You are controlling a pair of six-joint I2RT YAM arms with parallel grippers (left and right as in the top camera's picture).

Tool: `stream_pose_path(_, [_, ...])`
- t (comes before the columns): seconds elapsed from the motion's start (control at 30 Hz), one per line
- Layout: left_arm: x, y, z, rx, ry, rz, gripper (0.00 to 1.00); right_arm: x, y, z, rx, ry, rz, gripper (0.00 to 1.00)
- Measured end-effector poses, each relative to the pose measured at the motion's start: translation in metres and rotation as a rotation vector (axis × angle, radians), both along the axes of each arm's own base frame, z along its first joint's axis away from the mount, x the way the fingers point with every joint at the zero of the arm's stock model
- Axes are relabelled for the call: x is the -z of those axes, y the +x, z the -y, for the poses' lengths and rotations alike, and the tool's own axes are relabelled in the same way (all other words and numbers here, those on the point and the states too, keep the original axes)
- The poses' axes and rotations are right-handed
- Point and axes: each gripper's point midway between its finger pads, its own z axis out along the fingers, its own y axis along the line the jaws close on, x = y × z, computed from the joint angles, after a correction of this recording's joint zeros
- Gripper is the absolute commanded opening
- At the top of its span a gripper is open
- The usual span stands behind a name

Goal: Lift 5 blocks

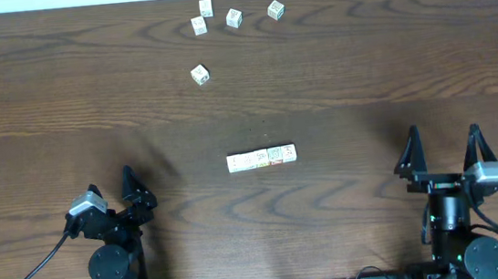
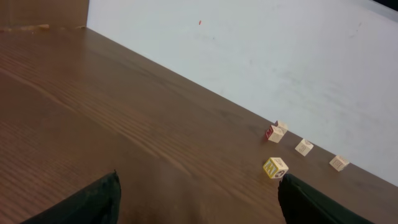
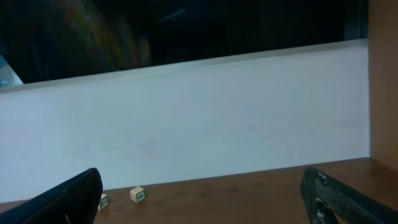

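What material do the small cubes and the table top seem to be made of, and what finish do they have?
Blocks: probably wood, cream-white and matte, with printed coloured faces. The flat faces show no shine, though plastic cannot be excluded at this size. Table: dark brown wood or a wood-look laminate, smooth with a slight sheen. Long grain lines run across it.

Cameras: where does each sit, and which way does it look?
Overhead: above the table, looking straight down; left arm and right arm show below.
Left wrist: low, facing the far edge; open left fingers frame the bottom.
Right wrist: low, facing the white wall; open right fingers show.
Shared: overhead and left wrist both show five loose blocks.
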Motion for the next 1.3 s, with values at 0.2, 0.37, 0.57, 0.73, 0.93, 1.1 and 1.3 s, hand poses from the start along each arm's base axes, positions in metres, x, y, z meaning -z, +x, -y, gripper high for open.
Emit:
stream_pose_path(0.2, [0.000,0.000,0.000,0.000,0.001,0.000,0.81,0.023,0.004,0.000,0.004,-0.010,-0.031,0.99])
stream_pose_path(0.37, [0.000,0.000,0.000,0.000,0.001,0.000,0.81,0.039,0.008,0.000,0.011,-0.036,-0.071,0.99])
stream_pose_path(0.57, [0.000,0.000,0.000,0.000,0.001,0.000,0.81,0.091,0.015,0.001,0.015,-0.048,-0.250,0.99])
stream_pose_path(0.73, [0.000,0.000,0.000,0.000,0.001,0.000,0.81,0.117,0.015,0.002,0.016,-0.053,-0.356,0.99])
stream_pose_path(0.93, [0.000,0.000,0.000,0.000,0.001,0.000,0.81,0.118,0.015,0.001,0.012,-0.080,-0.362,0.99])
stream_pose_path(1.1, [0.000,0.000,0.000,0.000,0.001,0.000,0.81,0.118,0.015,0.000,0.011,-0.087,-0.362,0.99])
stream_pose_path(1.3, [0.000,0.000,0.000,0.000,0.001,0.000,0.81,0.117,0.015,0.000,0.008,-0.090,-0.361,0.99])
